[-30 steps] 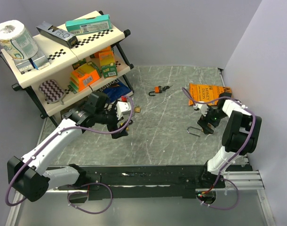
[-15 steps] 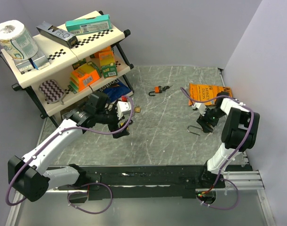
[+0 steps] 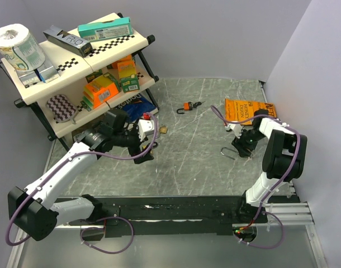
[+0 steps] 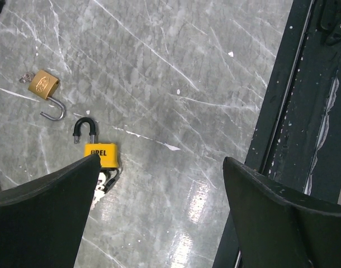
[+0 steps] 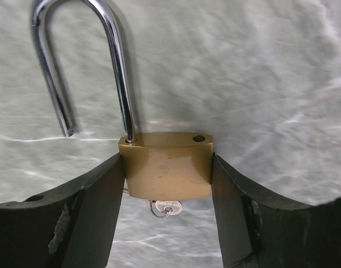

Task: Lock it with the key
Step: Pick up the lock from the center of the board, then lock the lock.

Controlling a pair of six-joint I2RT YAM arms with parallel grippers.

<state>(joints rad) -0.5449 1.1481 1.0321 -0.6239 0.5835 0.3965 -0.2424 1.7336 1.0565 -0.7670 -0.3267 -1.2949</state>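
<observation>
The right fingers [image 5: 75,223] are clamped on the padlock [image 5: 166,170], 1 finger pressed against each side of its brass body. The padlock lies flat on the grey marbled surface [image 5: 260,67], toward the right side and near the orange packet [image 3: 246,108]. Its steel shackle [image 5: 112,61] is open. 1 leg sits in the body; the other has swung free and ends over the surface, well apart from its hole [image 5: 199,138]. Below the body, a ring and the edge of a key [image 5: 166,208] peek out at the keyhole end. I cannot tell how far the key sits in. From above, only the shackle loop shows, sticking out to the left of the right arm [image 3: 276,151].

The left fingers [image 4: 42,218] stand wide apart with nothing between them. They hang over the surface left of centre, close to the shelf [image 3: 75,72]. 2 more locks lie below them, near each other but not touching. The yellow lock [image 4: 100,154] has a black shackle, and keys [image 4: 103,181] lie at its lower end, just beside 1 finger's edge. The small brass lock [image 4: 43,85] has its shackle open. A black rail [image 4: 304,139] runs down the right of the left wrist view.

Farther back, near the middle of the surface, an orange lock [image 3: 187,106] lies well apart from both arms.
</observation>
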